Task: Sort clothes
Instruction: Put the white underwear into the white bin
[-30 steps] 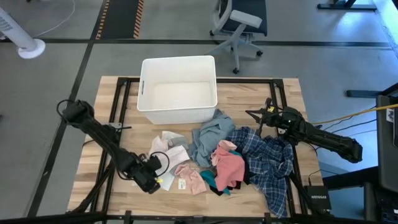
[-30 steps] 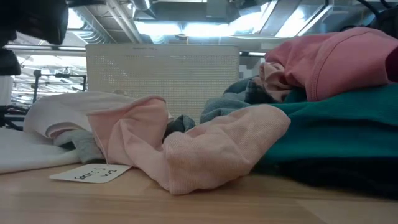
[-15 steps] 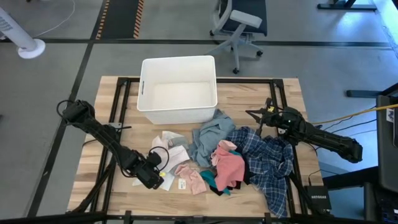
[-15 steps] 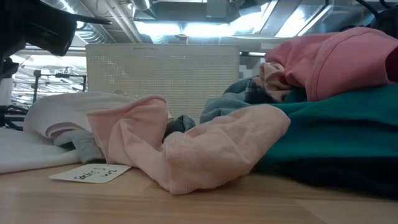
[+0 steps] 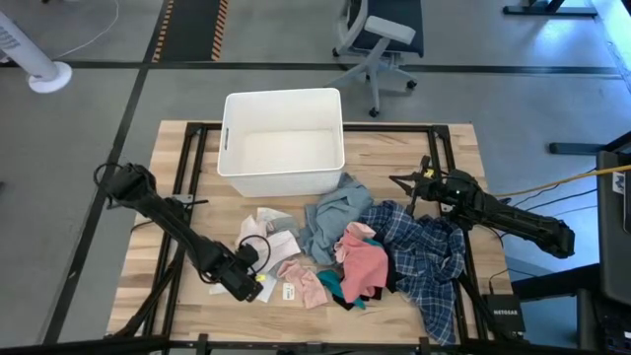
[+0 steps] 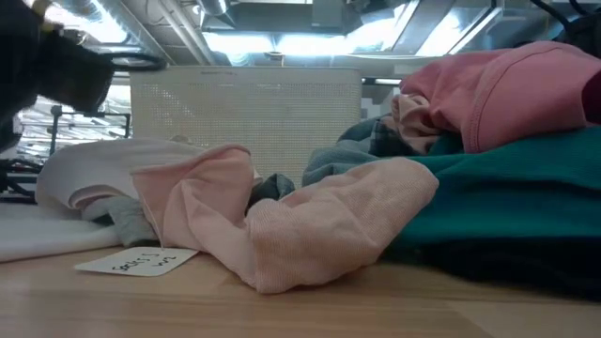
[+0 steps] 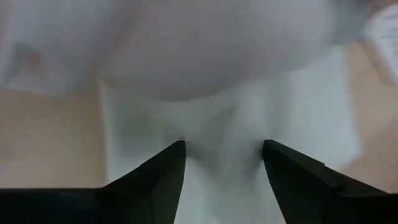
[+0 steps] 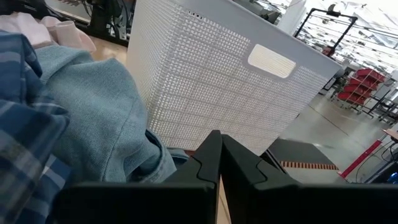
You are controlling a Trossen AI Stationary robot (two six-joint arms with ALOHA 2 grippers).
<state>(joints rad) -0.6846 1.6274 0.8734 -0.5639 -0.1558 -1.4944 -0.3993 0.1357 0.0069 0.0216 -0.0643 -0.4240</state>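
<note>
Now the left gripper point(image 5: 254, 281), closed a second ago, stands spread and empty over white cloth point(image 7: 217, 124), lower-left of the clothes point(image 5: 375, 251) at centre frame. Right gripper point(image 8: 217, 152) closed, empty, beside the bin point(image 5: 281, 143).

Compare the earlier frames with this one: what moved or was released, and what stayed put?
The left hand, at the table's front left beside the white piece, has opened its fingers and shifted slightly downward; no cloth sits between them. The right hand stayed shut by the plaid shirt. The clothes and white bin did not move.
</note>
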